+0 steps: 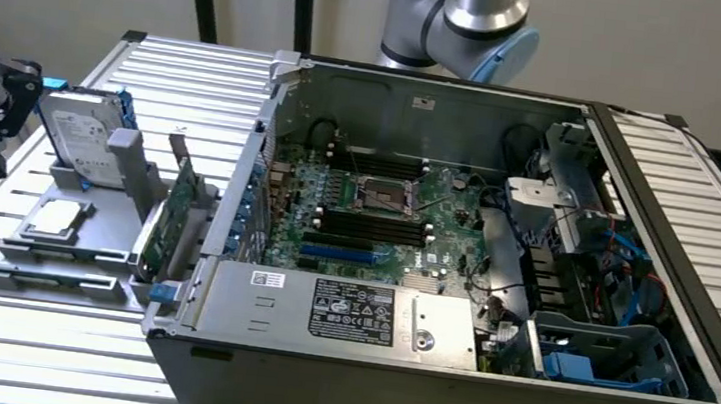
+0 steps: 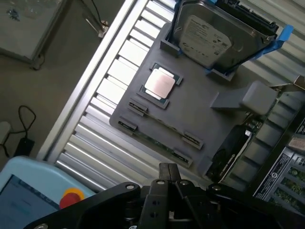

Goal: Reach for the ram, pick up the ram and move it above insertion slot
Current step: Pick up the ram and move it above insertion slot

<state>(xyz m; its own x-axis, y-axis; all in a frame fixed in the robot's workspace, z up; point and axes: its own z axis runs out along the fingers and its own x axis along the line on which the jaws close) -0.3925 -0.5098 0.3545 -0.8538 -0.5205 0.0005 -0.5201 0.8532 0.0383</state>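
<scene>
The ram (image 2: pixel 155 140) is a thin green stick standing on edge between small end holders on the grey fixture plate (image 2: pixel 190 114), in front of the bare processor chip (image 2: pixel 159 85). My gripper (image 2: pixel 169 169) hangs above and short of that plate, its black fingers pressed together with nothing between them. The insertion slot (image 1: pixel 372 225) is one of several long black sockets lying side by side on the motherboard inside the open computer case (image 1: pixel 450 372), just behind a shorter bright blue slot (image 1: pixel 335 255).
A hard drive (image 1: pixel 79 137) in a blue cradle stands at the fixture's far end, and a taller green expansion card (image 1: pixel 178 213) stands against the case wall. A teach pendant (image 2: pixel 28 195) with a red button lies below. The ribbed metal table (image 1: pixel 36 349) carries the case.
</scene>
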